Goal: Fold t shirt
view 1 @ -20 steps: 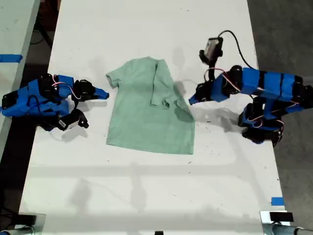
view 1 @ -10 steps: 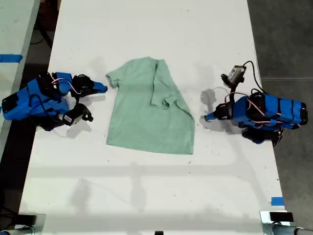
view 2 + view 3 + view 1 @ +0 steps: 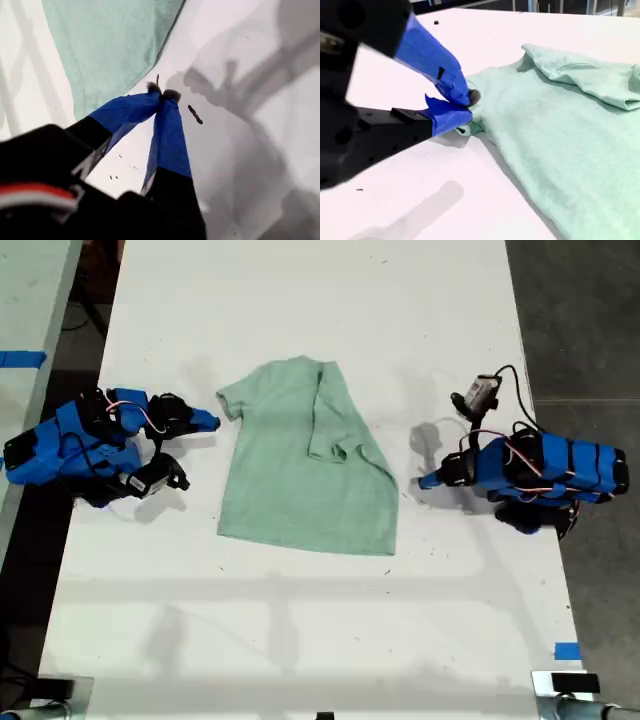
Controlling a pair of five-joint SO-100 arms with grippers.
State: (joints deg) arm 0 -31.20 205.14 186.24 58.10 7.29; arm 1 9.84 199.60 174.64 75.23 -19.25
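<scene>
A pale mint-green cloth t-shirt (image 3: 305,460) lies half-folded on the white table (image 3: 300,640); my first gripper (image 3: 161,93) is pressed together beside it, my second gripper (image 3: 465,105) pinches its sleeve.

White table (image 3: 300,630) with small dark specks, blue tape (image 3: 567,651) near its edge at exterior view's lower right, more blue tape (image 3: 22,359) on a second surface at far left, dark floor (image 3: 580,320) right.
</scene>
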